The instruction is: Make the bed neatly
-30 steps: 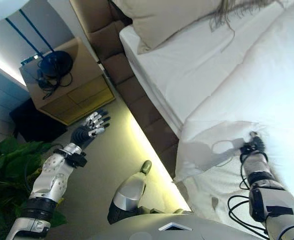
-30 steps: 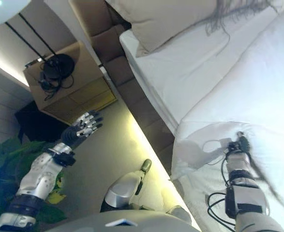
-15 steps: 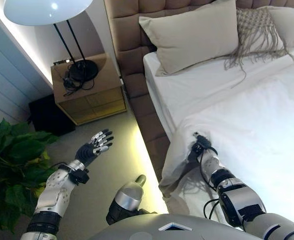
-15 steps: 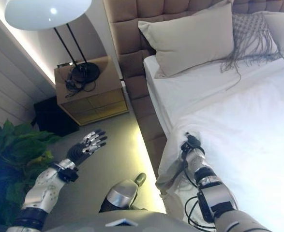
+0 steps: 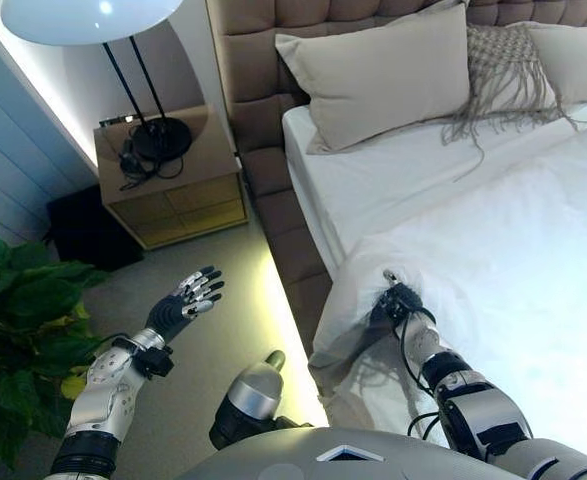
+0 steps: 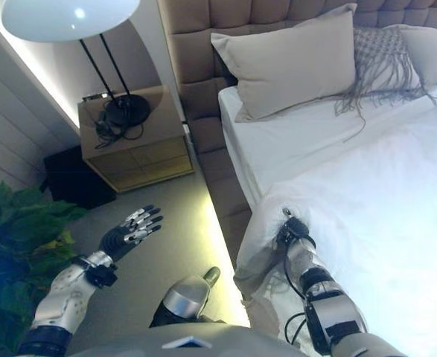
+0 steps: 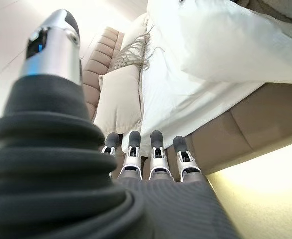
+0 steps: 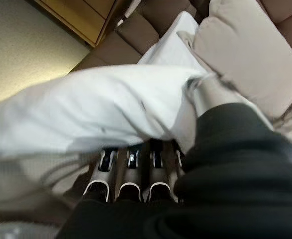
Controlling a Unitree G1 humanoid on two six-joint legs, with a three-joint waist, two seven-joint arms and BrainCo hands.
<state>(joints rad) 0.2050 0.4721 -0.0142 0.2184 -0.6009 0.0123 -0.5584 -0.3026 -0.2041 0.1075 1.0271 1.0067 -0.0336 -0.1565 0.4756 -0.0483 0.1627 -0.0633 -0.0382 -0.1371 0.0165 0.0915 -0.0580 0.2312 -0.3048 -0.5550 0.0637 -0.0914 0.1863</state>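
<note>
A white duvet (image 5: 513, 250) covers the bed's near part, leaving a strip of white sheet (image 5: 393, 180) bare below the pillows. My right hand (image 5: 398, 303) is at the duvet's corner by the bed's left edge. In the right wrist view its thumb (image 8: 208, 92) presses on top of the bunched duvet (image 8: 101, 109) and its fingers (image 8: 128, 169) run under the fold, pinching it. The cloth puckers and hangs off the bed side there. My left hand (image 5: 181, 305) is raised over the floor beside the bed, fingers (image 7: 153, 154) straight and spread, holding nothing.
A beige pillow (image 5: 383, 75) and a fringed cushion (image 5: 503, 70) lean on the padded headboard (image 5: 243, 60). A wooden nightstand (image 5: 173, 190) carries a lamp base (image 5: 158, 140) under a white shade (image 5: 83, 15). A leafy plant (image 5: 23, 320) stands to the left.
The camera has swung, bringing headboard, pillows and lamp into view. My right hand has moved left to the duvet corner and taken hold of it. The left hand stays raised and open.
</note>
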